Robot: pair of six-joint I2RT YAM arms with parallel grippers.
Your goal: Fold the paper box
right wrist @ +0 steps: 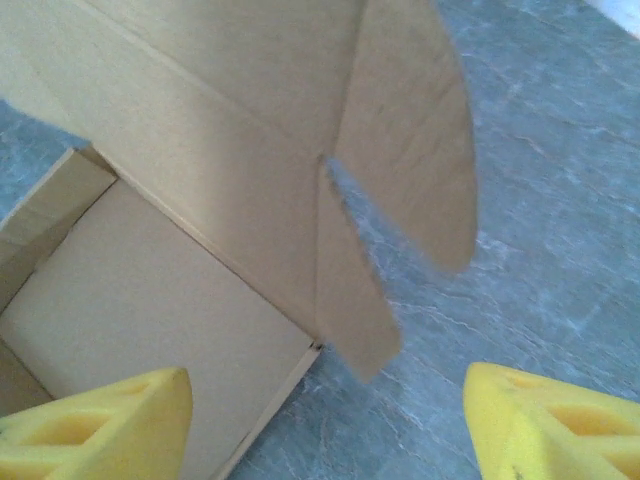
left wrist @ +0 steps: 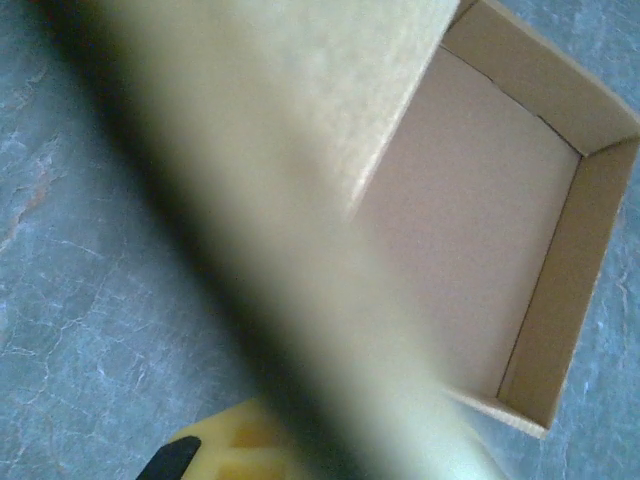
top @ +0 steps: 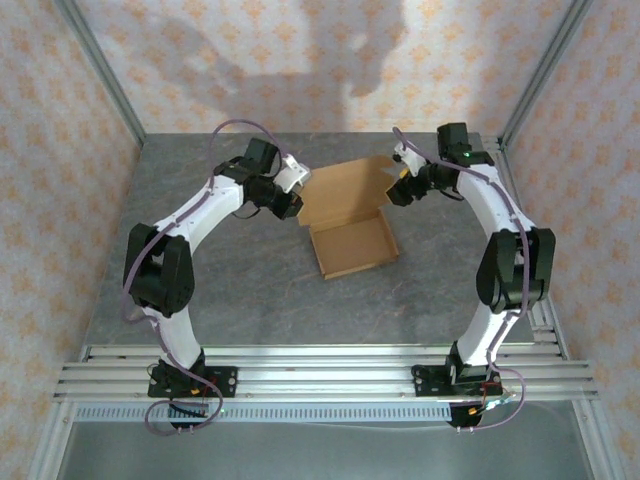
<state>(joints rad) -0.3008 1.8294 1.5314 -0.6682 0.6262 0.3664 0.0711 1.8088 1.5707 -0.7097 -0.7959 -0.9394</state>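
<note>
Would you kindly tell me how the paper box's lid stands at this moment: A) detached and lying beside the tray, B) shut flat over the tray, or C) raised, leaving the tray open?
C: the lid of the paper box stands lifted at the far side, joined along its crease, and the tray floor lies bare.

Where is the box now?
In the top view the box sits between the left gripper and right gripper, its lid raised at the far side.
</note>
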